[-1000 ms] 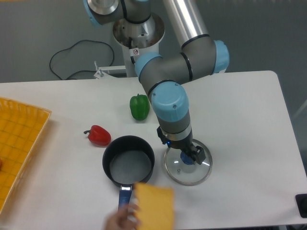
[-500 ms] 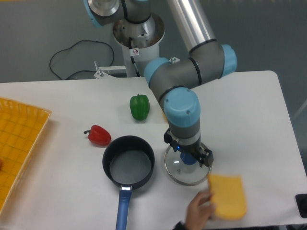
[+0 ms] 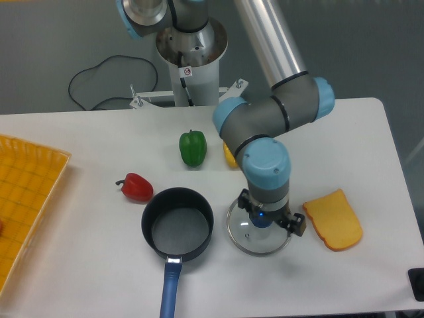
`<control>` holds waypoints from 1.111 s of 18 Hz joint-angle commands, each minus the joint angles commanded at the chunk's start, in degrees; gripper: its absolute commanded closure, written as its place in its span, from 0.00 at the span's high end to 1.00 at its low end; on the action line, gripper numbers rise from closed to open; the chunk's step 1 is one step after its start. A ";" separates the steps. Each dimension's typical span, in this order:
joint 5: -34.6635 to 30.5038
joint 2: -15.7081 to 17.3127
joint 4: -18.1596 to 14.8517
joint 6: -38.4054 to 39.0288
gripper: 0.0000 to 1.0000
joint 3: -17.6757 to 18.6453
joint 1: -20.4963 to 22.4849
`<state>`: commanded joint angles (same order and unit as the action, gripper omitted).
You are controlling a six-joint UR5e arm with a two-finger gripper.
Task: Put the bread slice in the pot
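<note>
A: Left to right. Yellow tray (image 3: 30, 192) sits at the left edge of the tabletop (image 3: 99, 139), well apart from everything we need. Ignoring it.

B: Then the red pepper (image 3: 136, 187) just beside the rim of the pot (image 3: 177, 222), and the green pepper (image 3: 193, 148) further back. Clutter, we think, not in our path.

A: Agreed. Pot is upright, open and looks bare inside, blue handle (image 3: 169, 290) pointing at the near edge. Lid is off, so nothing blocks a drop from above.

B: Glass lid (image 3: 258, 233) lies flat just right of the pot. Our gripper (image 3: 267, 218) hangs right over its blue knob. We see 1 more yellow thing peeking out behind the arm, probably a pepper, mostly hidden.

A: State of the fingers?

B: Wide open. We see them from this camera, but whether they touch the knob is hidden. Nothing visibly carried.

A: The bread slice (image 3: 333, 220)?

B: Flat on the tabletop, right of the lid, near the gripper but not touching it. Not in the pot, so the task is not started by our judgement.

A: So we shift right, pick the slice, carry it left across the lid to the pot.

B: Risk: it lies flat and thin, so the pinch on its edges will be shallow. Clipping the lid on the way is the other one.
</note>
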<state>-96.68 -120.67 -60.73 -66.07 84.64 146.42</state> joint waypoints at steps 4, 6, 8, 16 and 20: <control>-0.09 -1.58 0.61 -13.08 1.00 -0.52 2.02; 0.17 -2.37 0.96 -19.15 1.00 -1.23 2.29; 0.52 -2.81 1.93 -23.73 1.00 -2.01 2.29; -2.19 -1.75 4.75 -17.86 1.00 0.27 8.62; -6.67 -2.02 4.75 -13.58 1.00 1.58 8.62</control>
<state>-103.35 -122.69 -55.99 -79.66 86.22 155.04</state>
